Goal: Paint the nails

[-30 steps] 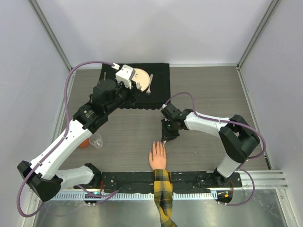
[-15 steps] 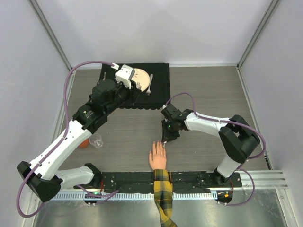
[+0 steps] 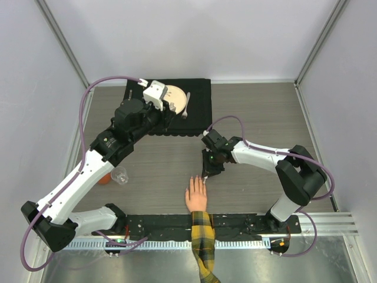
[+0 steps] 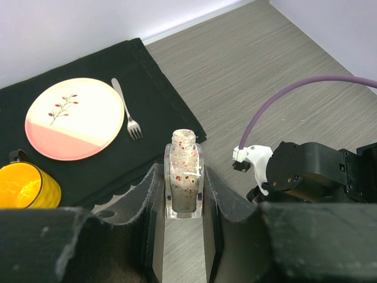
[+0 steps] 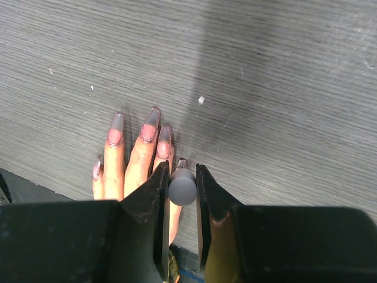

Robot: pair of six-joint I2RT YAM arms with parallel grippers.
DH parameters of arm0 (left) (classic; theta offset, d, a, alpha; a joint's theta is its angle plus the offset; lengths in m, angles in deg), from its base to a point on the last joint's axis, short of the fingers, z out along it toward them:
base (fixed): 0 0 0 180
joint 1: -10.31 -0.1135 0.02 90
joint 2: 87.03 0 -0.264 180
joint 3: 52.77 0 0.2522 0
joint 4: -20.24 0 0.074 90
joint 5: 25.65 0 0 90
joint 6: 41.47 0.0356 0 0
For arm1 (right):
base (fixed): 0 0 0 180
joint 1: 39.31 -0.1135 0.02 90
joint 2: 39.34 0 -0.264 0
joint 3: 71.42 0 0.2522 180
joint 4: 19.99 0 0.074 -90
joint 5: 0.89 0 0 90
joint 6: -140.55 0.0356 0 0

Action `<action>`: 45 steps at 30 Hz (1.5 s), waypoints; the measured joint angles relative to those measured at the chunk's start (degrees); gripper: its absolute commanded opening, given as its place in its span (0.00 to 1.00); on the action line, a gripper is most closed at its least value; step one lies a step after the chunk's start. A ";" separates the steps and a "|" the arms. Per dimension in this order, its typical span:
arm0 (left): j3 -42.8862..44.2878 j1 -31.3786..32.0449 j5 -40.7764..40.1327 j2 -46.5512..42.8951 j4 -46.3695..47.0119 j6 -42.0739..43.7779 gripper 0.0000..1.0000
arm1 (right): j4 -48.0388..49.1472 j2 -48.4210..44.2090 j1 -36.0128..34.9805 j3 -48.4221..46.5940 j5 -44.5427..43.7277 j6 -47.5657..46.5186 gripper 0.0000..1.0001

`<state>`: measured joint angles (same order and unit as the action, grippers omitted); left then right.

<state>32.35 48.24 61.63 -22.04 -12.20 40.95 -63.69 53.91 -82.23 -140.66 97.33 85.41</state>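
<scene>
Brushing step: right gripper (image 5: 181, 175) pinched grey round cap (image 5: 182, 187) over pinkish nails (image 5: 148, 131), left gripper (image 4: 183, 184) clamped clear glass bottle (image 4: 183, 154); next move needed gentle stroke.

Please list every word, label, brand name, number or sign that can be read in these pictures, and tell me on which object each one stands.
No text can be read in any view.
Clear bottle: no label, only speckled contents.
Pink-and-cream plate: a drawn twig, no writing.
Yellow cup: plain.
Round cap: plain.
Nails: colour only, no marks.
</scene>
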 measured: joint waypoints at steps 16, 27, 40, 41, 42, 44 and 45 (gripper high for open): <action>0.00 0.00 0.00 -0.02 0.00 -1.03 0.00 | -0.04 -0.11 -0.39 0.85 0.24 0.28 0.01; 0.00 0.00 0.00 -0.13 0.00 -1.03 0.00 | -0.07 -1.79 -0.48 1.09 0.07 0.92 0.01; 0.00 0.00 0.00 -0.66 0.02 -1.01 0.00 | -0.04 -1.73 -0.48 1.11 0.07 1.03 0.01; 0.00 0.00 0.00 -0.66 0.02 -1.01 0.00 | -0.04 -1.70 -0.48 1.11 0.07 1.03 0.01; 0.00 0.00 0.00 -0.66 0.04 -0.98 0.00 | -0.04 -1.70 -0.48 1.11 0.07 1.03 0.01; 0.00 0.00 0.00 -0.66 0.02 -0.96 0.00 | -0.04 -1.66 -0.48 1.11 0.11 1.03 0.01; 0.00 0.00 0.00 -0.66 0.02 -0.96 0.00 | -0.02 -1.60 -0.48 1.09 0.11 1.01 0.01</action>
<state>32.35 48.24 61.63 -22.69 -12.18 39.99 -63.71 52.32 -82.71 -139.57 97.44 86.41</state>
